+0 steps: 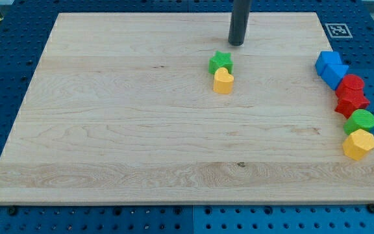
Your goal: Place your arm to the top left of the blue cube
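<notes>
Blue cube (330,68) lies to the view's right and slightly below my tip (237,44); no pincer fitted, bare rod on tabletop (122,130), nothing held.

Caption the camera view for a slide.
My tip rests above the green star, far left of the blue cube.

One camera looks down at a slant from beyond the view's bottom edge of the tabletop (141,130), near enough that the whole board fills the picture. The tool (237,44) enters from the view's top, its upper part cut off.
</notes>
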Controlling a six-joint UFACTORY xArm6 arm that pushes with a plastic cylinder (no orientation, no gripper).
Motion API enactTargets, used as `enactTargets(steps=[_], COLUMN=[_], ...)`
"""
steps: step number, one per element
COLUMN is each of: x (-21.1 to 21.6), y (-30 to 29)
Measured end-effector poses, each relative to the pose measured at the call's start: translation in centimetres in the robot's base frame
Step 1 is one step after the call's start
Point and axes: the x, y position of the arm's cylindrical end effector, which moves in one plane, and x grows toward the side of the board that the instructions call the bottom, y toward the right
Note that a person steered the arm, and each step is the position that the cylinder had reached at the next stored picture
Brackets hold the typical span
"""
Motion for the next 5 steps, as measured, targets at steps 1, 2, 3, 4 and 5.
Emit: enactTargets(steps=[1,2,3,4,5], x=[-0.2,-0.2,-0.7,-1.8,-2.0], y=[0.3,0.3,1.4,6.2,10.6])
